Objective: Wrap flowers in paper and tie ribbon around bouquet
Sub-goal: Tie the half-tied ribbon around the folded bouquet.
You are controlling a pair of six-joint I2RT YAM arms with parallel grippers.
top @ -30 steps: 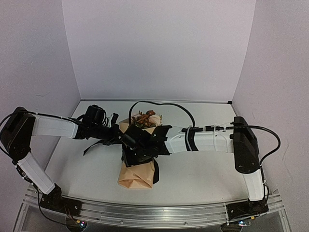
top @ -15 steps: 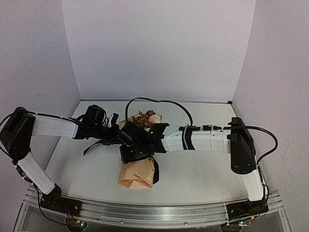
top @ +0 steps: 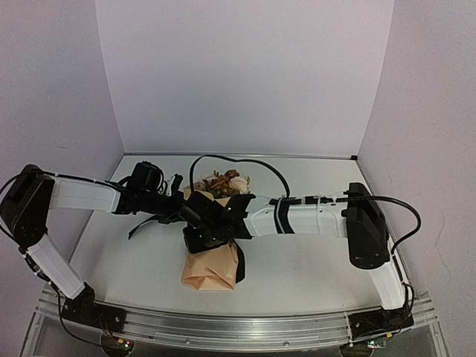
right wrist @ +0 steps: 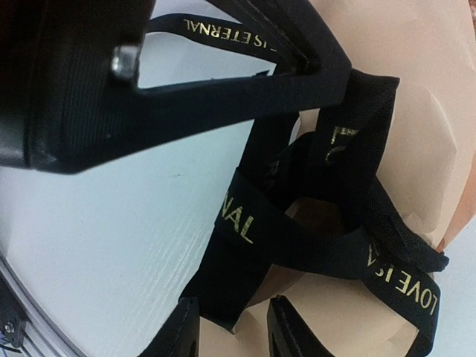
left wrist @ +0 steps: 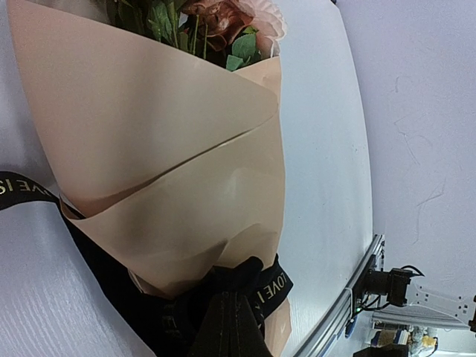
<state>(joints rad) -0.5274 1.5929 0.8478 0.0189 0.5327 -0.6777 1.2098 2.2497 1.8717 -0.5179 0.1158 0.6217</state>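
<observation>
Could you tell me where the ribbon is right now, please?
In the right wrist view, the ribbon crosses over itself around the narrow end of the bouquet, mid-table, just ahead of the right gripper.

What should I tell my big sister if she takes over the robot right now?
Left gripper: shut, pinching the ribbon by the narrow end of the bouquet.
Right gripper: open, with a ribbon strand between its jaws, not gripped yet.
The bouquet lies on the table between the arms, with the flowers at the far end.
Done: the flowers are wrapped in the paper, and the ribbon is looped round the narrow end and crossed.
Left: the loops look loose, so the knot probably needs pulling tight and finishing.
</observation>
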